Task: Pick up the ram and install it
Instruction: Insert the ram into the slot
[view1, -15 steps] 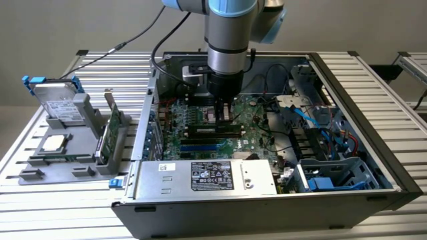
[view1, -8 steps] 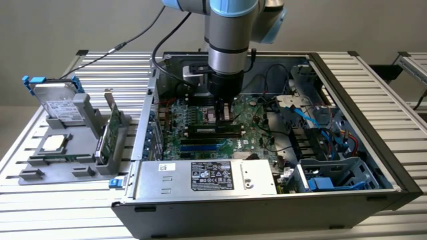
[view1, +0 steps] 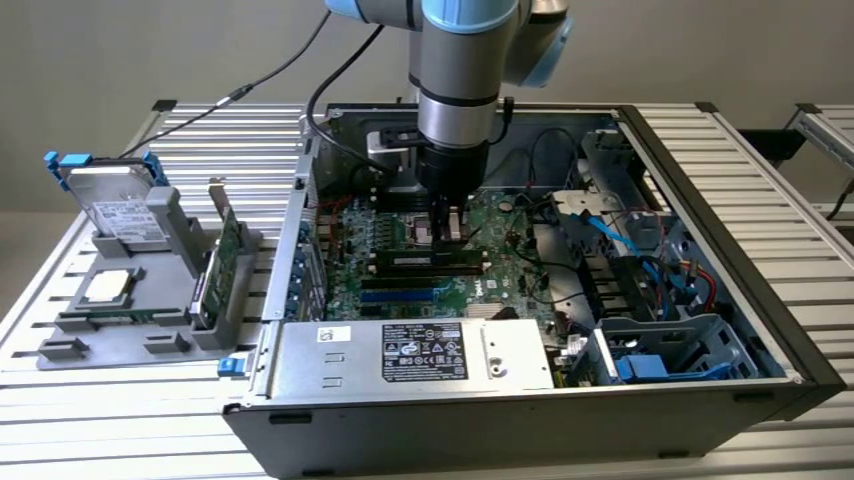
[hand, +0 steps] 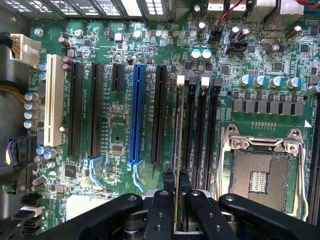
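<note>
Work surface (view1: 80, 440) built from pale aluminium slats, ridges laid across exterior view's width. Black caps (view1: 163, 104) fitted at back corners. Second slatted table (view1: 830, 128) parked just beside it at exterior view's right, dark gap left between. Plain beige backdrop (view1: 80, 50) seen behind, wall or floor not told apart tbh. Whole spot lit soft and even, shadows kept faint.

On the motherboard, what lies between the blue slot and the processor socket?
In the wrist view: one black slot, then the memory slots with white clips, where the gripper holds the ram edge-on.
</note>
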